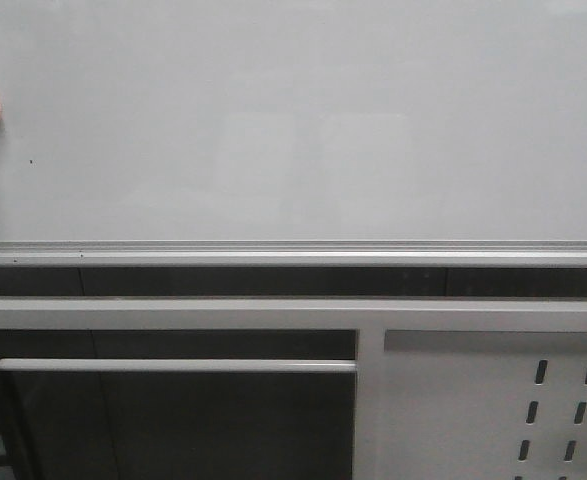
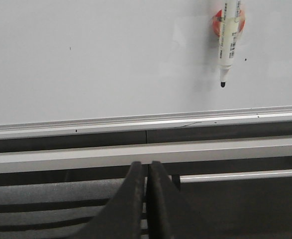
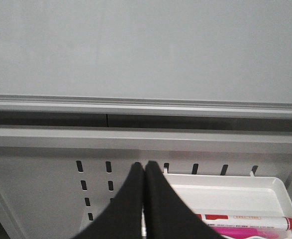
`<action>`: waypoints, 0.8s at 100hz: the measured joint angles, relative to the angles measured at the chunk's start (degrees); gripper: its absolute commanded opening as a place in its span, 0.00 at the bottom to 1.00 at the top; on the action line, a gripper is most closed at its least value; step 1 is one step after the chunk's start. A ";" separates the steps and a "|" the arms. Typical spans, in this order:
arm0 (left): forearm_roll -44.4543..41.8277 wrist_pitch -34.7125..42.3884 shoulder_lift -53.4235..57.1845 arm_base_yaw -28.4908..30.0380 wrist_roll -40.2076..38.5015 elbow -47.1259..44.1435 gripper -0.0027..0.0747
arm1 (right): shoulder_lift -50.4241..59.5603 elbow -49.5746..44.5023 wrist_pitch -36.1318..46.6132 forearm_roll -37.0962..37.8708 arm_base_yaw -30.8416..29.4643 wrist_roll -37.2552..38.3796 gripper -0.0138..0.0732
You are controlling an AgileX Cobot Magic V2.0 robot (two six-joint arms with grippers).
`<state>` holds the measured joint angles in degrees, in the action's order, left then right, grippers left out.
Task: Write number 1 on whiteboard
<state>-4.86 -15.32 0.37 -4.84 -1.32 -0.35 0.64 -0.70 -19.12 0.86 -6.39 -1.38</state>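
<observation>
Both grippers, left and right, sit closed and empty; we see a marker hanging upright at the front view's left edge, nearer our left arm.

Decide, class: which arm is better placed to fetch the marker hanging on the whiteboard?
Left, probably. The marker hangs at the front view's left edge, in the left gripper's view. The right gripper faces the slotted panel, further away.
</observation>
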 measured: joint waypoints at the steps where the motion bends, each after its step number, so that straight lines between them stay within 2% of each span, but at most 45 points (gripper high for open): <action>1: 0.00 0.00 0.00 0.00 0.00 0.00 0.01 | 0.00 0.00 0.00 0.00 0.00 0.00 0.07; 80: 1.67 0.27 0.00 0.00 0.00 0.00 0.01 | 0.00 0.00 0.00 0.00 0.00 0.00 0.07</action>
<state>-3.19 -15.05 0.37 -4.84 -1.32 -0.35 0.64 -0.70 -19.12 0.86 -6.39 -1.38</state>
